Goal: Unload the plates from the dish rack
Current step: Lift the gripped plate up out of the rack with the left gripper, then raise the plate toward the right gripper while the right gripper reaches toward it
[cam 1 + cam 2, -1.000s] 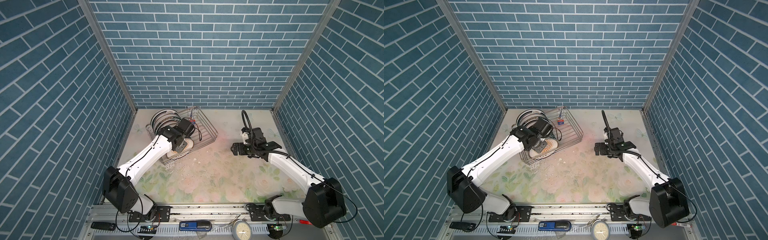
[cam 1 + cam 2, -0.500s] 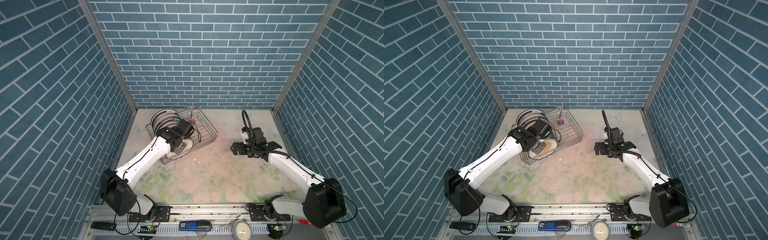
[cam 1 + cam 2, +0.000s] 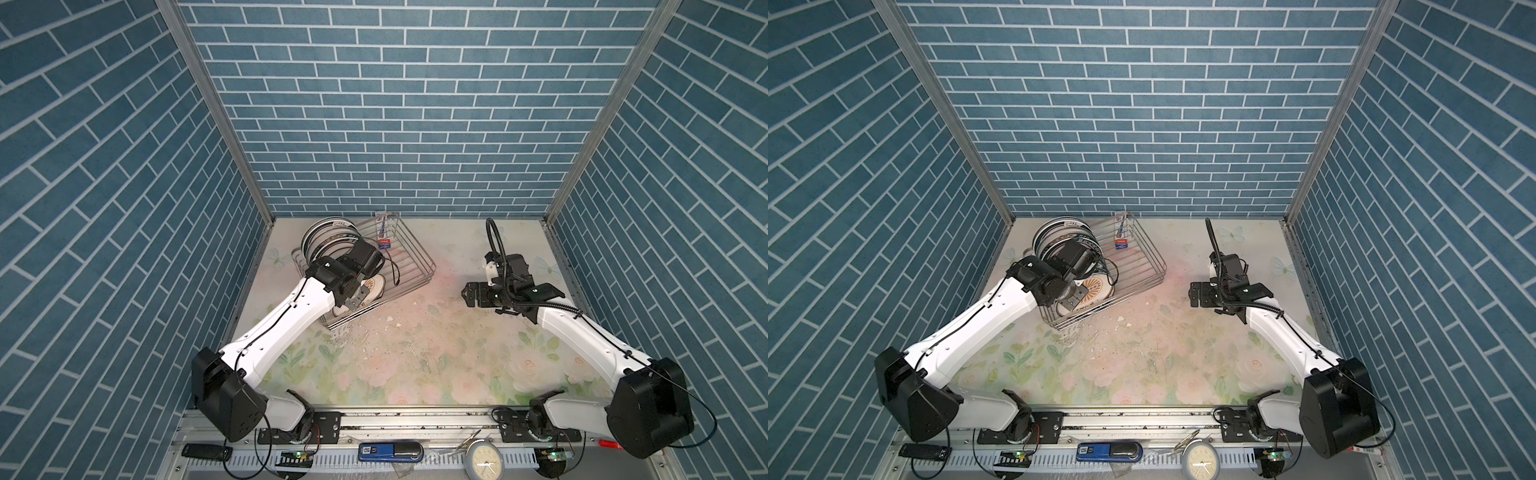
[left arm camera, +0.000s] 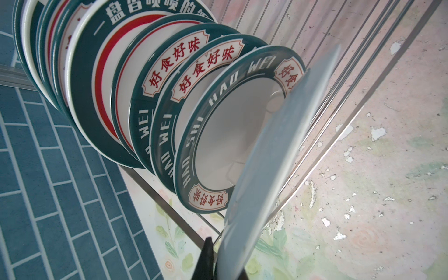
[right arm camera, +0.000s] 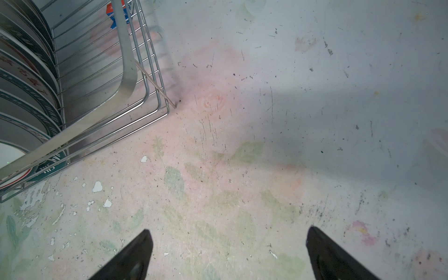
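Plate pinched by left gripper inside dish rack.

**A robot test cell dressed as a kitchen corner**

Three walls carry a flat blue brick pattern and meet at bare aluminium posts, so they read as panels on a frame. The bench wears a floral covering, scuffed and flaking to white in spots. Two white-and-black robot arms are bolted to a metal rail along its front edge. Loose cables, lit circuit boards and a small clock lie in the tray below. The household touch is a wire dish rack of plates — set in the far left corner.
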Robot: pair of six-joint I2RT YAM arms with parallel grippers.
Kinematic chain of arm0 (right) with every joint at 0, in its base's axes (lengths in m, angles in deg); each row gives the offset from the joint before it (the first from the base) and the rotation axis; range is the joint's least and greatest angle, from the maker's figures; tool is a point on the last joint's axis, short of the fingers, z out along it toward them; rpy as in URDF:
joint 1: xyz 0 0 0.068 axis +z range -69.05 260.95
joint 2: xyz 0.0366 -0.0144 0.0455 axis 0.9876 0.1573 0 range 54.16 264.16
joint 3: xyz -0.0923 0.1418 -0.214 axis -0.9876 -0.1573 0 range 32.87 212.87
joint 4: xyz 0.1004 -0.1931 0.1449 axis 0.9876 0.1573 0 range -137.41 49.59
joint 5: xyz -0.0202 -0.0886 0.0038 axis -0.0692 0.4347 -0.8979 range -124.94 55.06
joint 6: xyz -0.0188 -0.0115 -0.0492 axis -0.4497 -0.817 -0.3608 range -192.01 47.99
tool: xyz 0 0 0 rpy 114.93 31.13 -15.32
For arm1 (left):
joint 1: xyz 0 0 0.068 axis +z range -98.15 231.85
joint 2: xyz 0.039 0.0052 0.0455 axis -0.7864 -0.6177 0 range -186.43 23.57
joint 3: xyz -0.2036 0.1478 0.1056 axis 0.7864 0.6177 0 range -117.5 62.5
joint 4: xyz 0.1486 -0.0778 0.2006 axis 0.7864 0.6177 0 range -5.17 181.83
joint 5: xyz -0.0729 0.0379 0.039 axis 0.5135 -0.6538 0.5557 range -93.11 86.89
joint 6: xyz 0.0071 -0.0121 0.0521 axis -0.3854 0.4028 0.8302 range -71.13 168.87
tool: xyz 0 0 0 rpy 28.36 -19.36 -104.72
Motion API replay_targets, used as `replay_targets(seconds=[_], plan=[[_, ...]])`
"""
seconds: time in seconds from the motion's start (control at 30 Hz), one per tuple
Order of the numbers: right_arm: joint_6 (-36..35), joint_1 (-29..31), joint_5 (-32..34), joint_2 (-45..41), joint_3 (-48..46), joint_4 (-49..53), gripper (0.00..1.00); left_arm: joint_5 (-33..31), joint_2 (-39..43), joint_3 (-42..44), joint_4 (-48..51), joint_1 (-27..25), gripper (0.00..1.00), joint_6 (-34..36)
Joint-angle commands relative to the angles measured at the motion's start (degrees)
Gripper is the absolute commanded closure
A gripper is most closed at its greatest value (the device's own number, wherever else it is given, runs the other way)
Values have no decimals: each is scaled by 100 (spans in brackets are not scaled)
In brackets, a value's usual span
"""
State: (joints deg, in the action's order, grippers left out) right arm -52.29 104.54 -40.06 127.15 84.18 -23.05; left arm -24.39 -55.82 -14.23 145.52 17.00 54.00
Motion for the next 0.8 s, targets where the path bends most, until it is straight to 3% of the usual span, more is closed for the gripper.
replay_targets(seconds=[0.0,0.5,0.77], plan=[[154,-13,47,-42,-53,-35,1,383,330,-70,-162,13,100,-276],[164,-12,-232,-594,-326,-481,1,548,1092,-75,-295,145,100,-172],[205,-12,-345,-955,-565,-827,1,1587,1490,86,-739,913,100,-272]])
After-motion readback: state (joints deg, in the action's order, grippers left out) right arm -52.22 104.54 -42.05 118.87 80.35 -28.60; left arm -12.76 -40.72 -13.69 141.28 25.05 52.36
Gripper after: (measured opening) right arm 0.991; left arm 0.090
